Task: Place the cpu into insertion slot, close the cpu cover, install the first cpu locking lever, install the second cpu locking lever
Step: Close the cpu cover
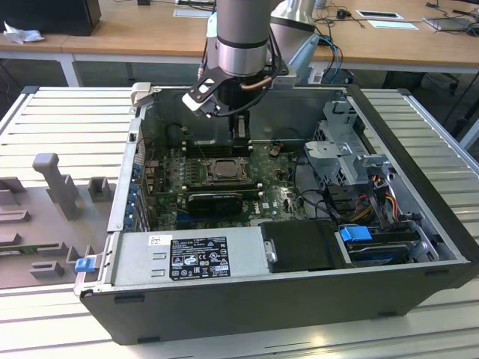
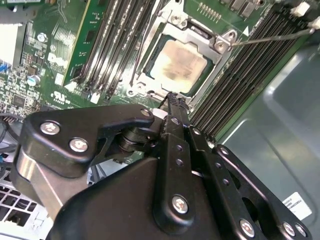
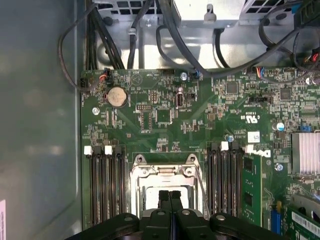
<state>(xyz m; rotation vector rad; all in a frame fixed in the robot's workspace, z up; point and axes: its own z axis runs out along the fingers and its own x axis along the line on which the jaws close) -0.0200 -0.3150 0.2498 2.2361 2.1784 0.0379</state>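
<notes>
The fingers [image 3: 163, 197] are pressed together with nothing between them, their tips hanging just above the near edge of the socket. In the second wrist view the fingers [image 2: 175, 117] point at the frame's rim, but contact cannot be told. The cpu [image 2: 177, 65] lies flat in the socket, its pale top showing through the window of the cpu cover [image 2: 192, 34], which lies down around it. A thin locking lever [image 2: 270, 37] runs out from one corner of the cover across the memory slots [image 2: 240, 80]; whether it is latched is unclear. In the exterior view the arm [image 1: 238, 37] reaches down into the open computer case [image 1: 299, 299], which lies on a ribbed metal counter [image 1: 67, 112], with the cpu [image 1: 224, 170] mid-board on the green motherboard [image 1: 273, 191].
</notes>
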